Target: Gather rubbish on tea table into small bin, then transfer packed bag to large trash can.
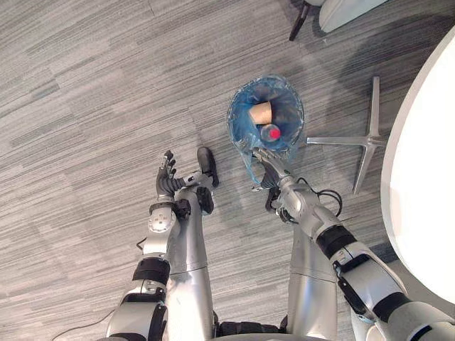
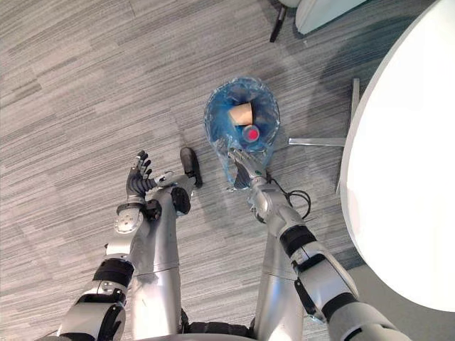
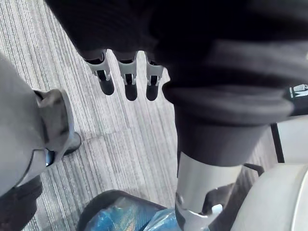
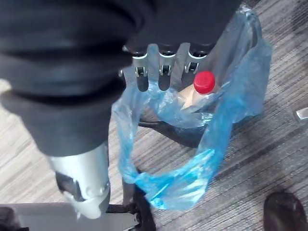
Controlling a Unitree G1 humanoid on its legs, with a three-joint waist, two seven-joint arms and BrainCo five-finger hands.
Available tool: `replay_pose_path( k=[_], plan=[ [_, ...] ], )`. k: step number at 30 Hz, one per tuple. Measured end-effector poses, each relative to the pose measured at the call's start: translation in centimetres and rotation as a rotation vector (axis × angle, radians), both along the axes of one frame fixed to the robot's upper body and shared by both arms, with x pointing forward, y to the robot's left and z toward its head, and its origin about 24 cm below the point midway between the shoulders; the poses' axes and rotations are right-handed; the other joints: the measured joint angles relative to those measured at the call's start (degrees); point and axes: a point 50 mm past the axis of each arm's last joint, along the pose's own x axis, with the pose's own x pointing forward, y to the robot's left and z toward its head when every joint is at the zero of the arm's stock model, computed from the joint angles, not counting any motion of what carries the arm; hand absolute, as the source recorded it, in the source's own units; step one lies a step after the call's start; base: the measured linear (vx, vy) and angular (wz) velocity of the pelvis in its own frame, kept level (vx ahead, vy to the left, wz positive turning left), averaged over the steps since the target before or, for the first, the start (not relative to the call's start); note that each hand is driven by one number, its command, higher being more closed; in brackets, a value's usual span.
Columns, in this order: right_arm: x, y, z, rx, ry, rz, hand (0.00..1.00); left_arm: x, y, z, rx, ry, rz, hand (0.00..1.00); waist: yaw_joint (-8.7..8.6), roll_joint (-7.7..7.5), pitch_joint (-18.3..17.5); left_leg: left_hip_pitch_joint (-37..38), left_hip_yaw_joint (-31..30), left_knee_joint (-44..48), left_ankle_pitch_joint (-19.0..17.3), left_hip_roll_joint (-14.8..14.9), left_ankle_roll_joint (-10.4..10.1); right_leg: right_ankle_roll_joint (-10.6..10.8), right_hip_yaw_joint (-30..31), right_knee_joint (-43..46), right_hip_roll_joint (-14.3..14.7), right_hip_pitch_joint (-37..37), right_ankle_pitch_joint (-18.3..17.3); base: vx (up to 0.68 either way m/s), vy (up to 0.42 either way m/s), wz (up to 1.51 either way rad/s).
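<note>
So, right hand [image 1: 269, 170] is open, straight fingers [image 4: 164, 72] on the blue bag [image 4: 236, 72] rim, nothing pinched yet, I think. I'd curl under the loose flap by the thumb before lifting. Left hand [image 1: 167, 177] idle, open.

Count: one bin [image 4: 183, 137] lined with one blue bag [image 1: 240, 117], just ahead of the right hand [image 1: 269, 169]; inside it, one tan paper cup [image 1: 260, 112] and one bottle [image 1: 274, 132] with a red cap. On that hand's outer side: one white counter [image 1: 426, 177], one silver star-shaped base [image 1: 368, 142]. Hands: two, the left hand [image 1: 168, 177] apart from the bin.
</note>
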Motion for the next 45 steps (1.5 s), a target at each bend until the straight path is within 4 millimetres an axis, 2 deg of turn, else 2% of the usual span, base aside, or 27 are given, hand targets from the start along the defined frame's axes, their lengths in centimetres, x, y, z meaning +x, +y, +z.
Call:
replay_pose_path(
  k=[9,14,23,24,28,32,36,45],
  plan=[
    [1.4,-0.7,1.1,-0.032,-0.033,-0.079,0.0,0.3,0.1,0.7,-0.013,-0.038,0.003,0.0,0.22,0.0,0.0,-1.78,-1.08,1.25,-0.09,-0.89,0.09,-0.55,-1.1,2.85,-1.46,-1.41,-1.87,0.0,-0.019,0.11],
    [1.8,-1.4,1.3,-0.027,-0.03,-0.138,0.0,0.4,0.1,1.1,-0.032,-0.054,0.005,0.0,1.44,0.01,0.0,-2.73,-1.48,1.4,-0.05,-0.98,0.01,-0.9,-1.53,3.29,-1.6,-2.17,-2.22,0.0,-0.008,0.03],
    [2.6,-1.8,2.7,-0.042,-0.078,-0.194,0.0,0.3,0.3,1.0,-0.051,-0.049,0.028,0.0,1.57,0.06,-0.04,-3.84,-2.56,1.34,0.22,-2.12,-0.36,-1.41,-2.5,3.96,-2.48,-2.61,-2.86,0.0,-0.006,0.08],
    [2.7,-1.8,2.7,-0.045,-0.079,-0.194,1.0,0.3,0.3,1.0,-0.051,-0.048,0.029,0.0,1.67,0.07,-0.04,-4.02,-2.7,1.34,0.23,-2.22,-0.38,-1.45,-2.64,4.02,-2.57,-2.69,-2.97,0.0,-0.002,0.07],
    [2.6,-1.7,2.7,-0.052,-0.078,-0.191,1.0,0.3,0.3,0.7,-0.053,-0.038,0.03,0.0,1.9,0.09,-0.05,-4.12,-2.88,1.13,0.26,-2.76,-0.42,-1.54,-2.66,4.41,-3.0,-2.87,-3.32,0.0,-0.006,0.08],
    [2.5,-1.2,2.2,-0.051,-0.062,-0.18,1.0,0.3,0.2,0.6,-0.074,-0.036,0.03,0.0,2.85,0.13,-0.08,-4.13,-3.02,0.76,0.42,-2.87,-0.65,-1.86,-2.88,4.52,-3.09,-2.98,-3.51,-0.01,-0.013,0.03],
    [2.4,-0.4,2.1,-0.037,-0.056,-0.162,1.0,0.3,0.0,0.6,-0.08,-0.033,0.029,0.0,2.9,0.14,-0.08,-4.13,-3.17,0.64,0.65,-2.89,-0.96,-1.94,-2.99,4.56,-3.06,-2.99,-3.56,0.0,-0.006,0.01],
    [2.4,-0.4,2.4,0.017,-0.058,-0.165,1.0,0.3,0.0,0.5,-0.081,-0.03,0.032,0.0,2.9,0.14,-0.09,-4.06,-3.19,0.57,0.74,-2.89,-0.94,-1.95,-2.99,4.61,-3.06,-2.99,-3.55,0.0,0.0,0.0]
  ],
)
